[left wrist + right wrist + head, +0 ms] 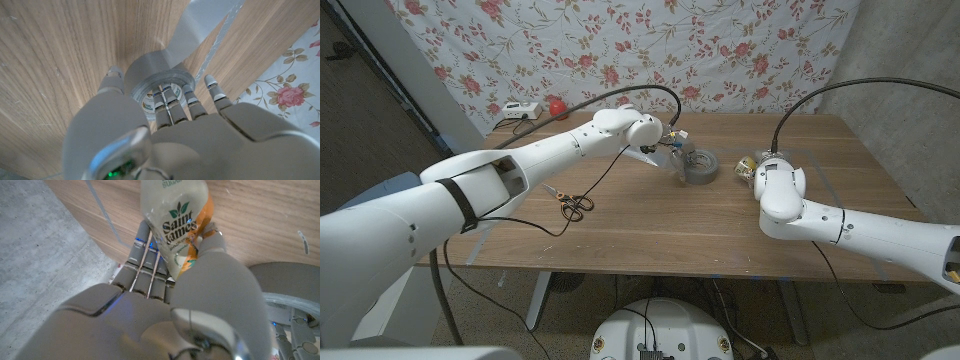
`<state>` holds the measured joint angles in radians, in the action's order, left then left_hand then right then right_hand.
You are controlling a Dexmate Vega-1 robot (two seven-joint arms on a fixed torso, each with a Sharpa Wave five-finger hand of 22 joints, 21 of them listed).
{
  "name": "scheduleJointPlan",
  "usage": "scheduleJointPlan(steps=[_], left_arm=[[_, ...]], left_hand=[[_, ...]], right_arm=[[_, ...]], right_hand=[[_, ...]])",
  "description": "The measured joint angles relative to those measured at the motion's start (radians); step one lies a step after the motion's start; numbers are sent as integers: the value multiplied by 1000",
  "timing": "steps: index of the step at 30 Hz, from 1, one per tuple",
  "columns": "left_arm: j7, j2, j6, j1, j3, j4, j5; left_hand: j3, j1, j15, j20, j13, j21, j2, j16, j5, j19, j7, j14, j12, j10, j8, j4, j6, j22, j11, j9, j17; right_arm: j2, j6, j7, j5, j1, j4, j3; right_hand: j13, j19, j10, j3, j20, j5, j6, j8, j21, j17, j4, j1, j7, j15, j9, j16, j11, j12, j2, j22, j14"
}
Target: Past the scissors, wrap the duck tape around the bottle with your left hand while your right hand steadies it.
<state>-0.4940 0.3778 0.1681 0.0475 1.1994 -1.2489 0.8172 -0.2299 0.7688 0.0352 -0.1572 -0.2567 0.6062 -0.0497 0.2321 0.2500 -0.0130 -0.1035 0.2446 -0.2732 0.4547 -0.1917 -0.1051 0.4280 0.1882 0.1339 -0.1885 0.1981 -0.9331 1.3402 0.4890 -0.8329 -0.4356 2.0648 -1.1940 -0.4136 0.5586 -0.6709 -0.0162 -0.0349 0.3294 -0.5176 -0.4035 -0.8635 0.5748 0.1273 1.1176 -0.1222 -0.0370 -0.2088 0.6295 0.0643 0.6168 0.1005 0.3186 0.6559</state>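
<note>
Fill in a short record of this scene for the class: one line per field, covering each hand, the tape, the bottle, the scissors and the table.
left hand: fingers over and into the tape roll, not yet gripping it
duck tape: grey roll on the table, a strip pulled out from it
right hand: holds the bottle between fingers and thumb
bottle: labelled, lying in the right hand's grip, right of the roll
scissors: on the table, nearer the robot than the roll, untouched
table: wooden
</note>
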Motion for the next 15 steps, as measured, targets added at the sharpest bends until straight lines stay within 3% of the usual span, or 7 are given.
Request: scheduleJointPlan(steps=[1,3,8,10,15], left_arm=[[8,2,-2,2,1,-4,14],[37,17,-4,16,10,-29,49],[125,48,-6,45,21,-61,139],[180,59,-7,57,24,-69,187],[335,92,-12,103,32,-75,295]], left_hand=[[-1,1,0,0,-1,0,0,0,0,0,0,0,0,8,0,-5,1,0,0,0,1],[-1,19,2,3,-4,-4,-1,0,0,3,-9,7,-10,39,-11,-7,28,0,6,0,0],[-3,39,5,21,-9,-4,5,5,9,33,-22,58,-36,99,-26,-17,95,0,30,0,-4],[-3,59,6,37,-18,4,18,18,14,67,-36,104,-66,157,-47,-26,166,0,47,0,-5],[-21,145,10,84,-22,29,52,58,14,153,-47,266,-159,354,-120,-43,440,5,48,3,12]], right_arm=[[-1,-1,-8,3,-3,3,4],[-11,-7,-49,20,-30,24,33],[-31,-16,-111,51,-70,59,78],[-39,-18,-126,61,-83,73,93],[-56,-26,-173,94,-107,100,118]], right_hand=[[0,-2,0,0,2,-1,-6,2,0,0,0,0,-6,-16,1,0,0,0,0,1,16],[0,-5,-14,0,5,-4,-16,3,-6,0,0,0,-16,-21,1,2,14,0,0,0,21],[0,0,-14,0,11,-8,-17,6,-12,0,0,1,-17,-23,2,4,14,0,-1,-8,23],[0,-4,-14,0,15,-8,-17,6,-15,0,0,1,-17,-23,2,4,14,0,-1,-8,23],[0,-6,-14,8,16,-16,-17,14,-15,0,0,2,-17,-23,1,4,14,0,-1,-13,23]])
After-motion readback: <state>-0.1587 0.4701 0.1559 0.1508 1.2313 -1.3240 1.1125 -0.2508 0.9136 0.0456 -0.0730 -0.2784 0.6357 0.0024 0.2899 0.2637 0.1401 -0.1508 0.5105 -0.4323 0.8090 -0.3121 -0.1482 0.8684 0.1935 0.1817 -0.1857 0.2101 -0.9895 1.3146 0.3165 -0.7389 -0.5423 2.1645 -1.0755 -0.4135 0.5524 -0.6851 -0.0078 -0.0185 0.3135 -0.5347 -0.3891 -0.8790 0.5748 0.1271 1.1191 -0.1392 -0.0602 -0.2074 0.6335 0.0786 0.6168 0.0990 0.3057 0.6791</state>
